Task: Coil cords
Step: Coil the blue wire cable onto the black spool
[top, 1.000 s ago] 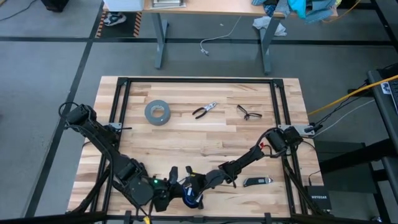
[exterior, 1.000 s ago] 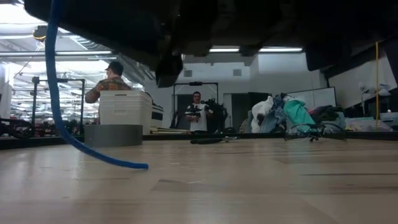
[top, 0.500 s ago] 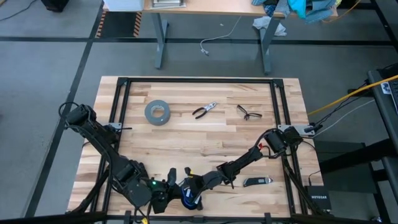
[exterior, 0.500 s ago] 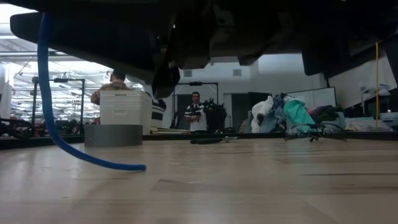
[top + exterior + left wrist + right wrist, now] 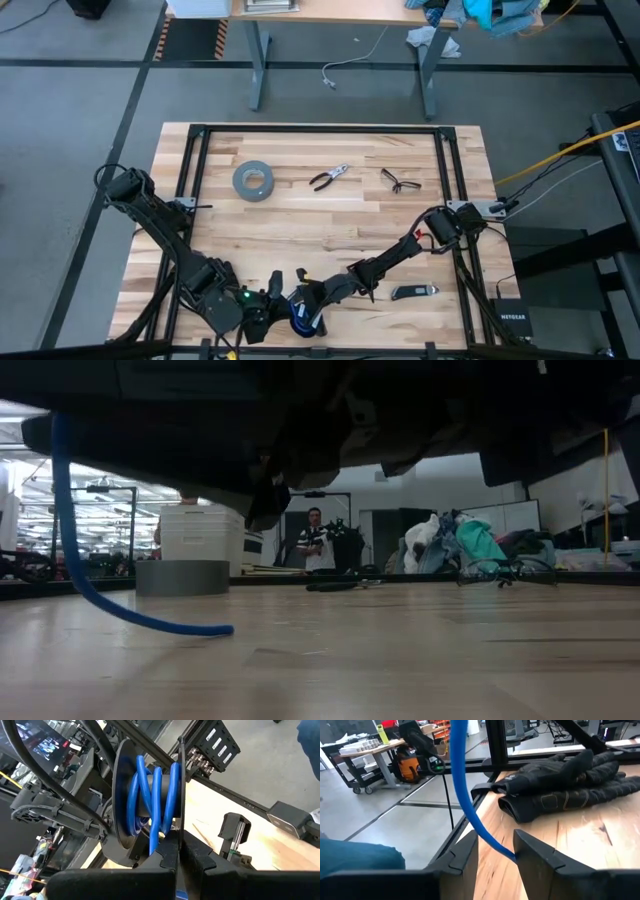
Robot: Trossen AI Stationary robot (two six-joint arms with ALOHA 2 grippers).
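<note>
Wooden tabletop [image 5: 330, 215] framed by dark rails, both arms meeting at its near edge. Left gripper [image 5: 176, 856], jaws fully closed, pinches the rim of a black spool [image 5: 120, 815] wound with bright blue cord, apparently held steady so that further turns can be laid. Right gripper [image 5: 495, 852], jaws partly apart, straddles the free blue strand without clamping it, probably to guide it while letting it slide. In the low view the loose end trails on the wood. Grey tape roll [image 5: 253, 180], pliers [image 5: 328, 177] and safety glasses [image 5: 400, 181] lie far off, unused.
</note>
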